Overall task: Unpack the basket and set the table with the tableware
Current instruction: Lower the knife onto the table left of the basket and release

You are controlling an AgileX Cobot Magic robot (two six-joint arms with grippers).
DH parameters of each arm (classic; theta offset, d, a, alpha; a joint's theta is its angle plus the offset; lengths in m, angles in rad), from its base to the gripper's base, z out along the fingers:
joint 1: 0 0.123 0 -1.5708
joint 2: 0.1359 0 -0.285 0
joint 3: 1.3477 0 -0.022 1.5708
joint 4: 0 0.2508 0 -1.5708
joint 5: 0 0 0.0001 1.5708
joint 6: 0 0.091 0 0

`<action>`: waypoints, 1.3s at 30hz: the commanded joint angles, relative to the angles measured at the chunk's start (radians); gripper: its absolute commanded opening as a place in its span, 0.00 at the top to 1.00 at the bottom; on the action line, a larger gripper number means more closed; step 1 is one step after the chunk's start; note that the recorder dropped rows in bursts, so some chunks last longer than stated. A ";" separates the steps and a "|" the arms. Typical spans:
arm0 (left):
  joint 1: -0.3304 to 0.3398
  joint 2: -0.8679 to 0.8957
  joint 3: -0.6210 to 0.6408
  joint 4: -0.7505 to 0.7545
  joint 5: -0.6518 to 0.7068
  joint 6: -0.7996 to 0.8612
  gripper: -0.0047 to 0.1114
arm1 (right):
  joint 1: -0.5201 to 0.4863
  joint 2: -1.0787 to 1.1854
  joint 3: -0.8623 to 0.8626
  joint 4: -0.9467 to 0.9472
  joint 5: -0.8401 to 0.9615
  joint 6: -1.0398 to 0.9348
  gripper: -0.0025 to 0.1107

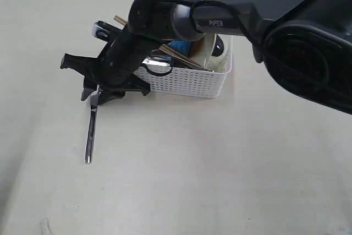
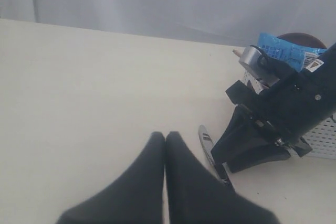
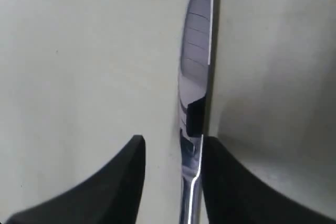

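1. Your right arm reaches across the desk point(image 1: 231, 169) to the left side of the basket point(image 1: 192, 83). Its fingers point(image 3: 118, 182) hang low over the knife point(image 3: 195, 77).
2. Those right fingers stand apart. The knife runs between them, close against one finger, with bare desk showing between it and the other. They are not clamped on it.
3. The knife lies flat on the desk, near the basket's left end but not touching it, with its length pointing away from the basket.
4. The knife is long, slim, shiny steel, mirror-bright, with thin dark lines across its wider part. That wider end, away from the fingers, is probably the blade, but the wrist view is too close for you to be sure.
5. The basket is white and rectangular, with walls of small grid holes. In it you can see a blue packet point(image 1: 179, 46), a pale bowl point(image 1: 209, 53) and wooden chopsticks point(image 1: 119, 21) poking out at the far left corner. The left wrist view also shows the rim of a round brown plate point(image 2: 302, 38) behind the packet.
6. Your left arm's fingers point(image 2: 157, 182) are pressed together with nothing between them, above bare desk and off to one side of the knife.
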 commanded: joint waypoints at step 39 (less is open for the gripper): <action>0.001 -0.004 0.003 -0.004 -0.009 0.001 0.96 | 0.159 0.011 0.006 -0.157 0.266 0.106 0.66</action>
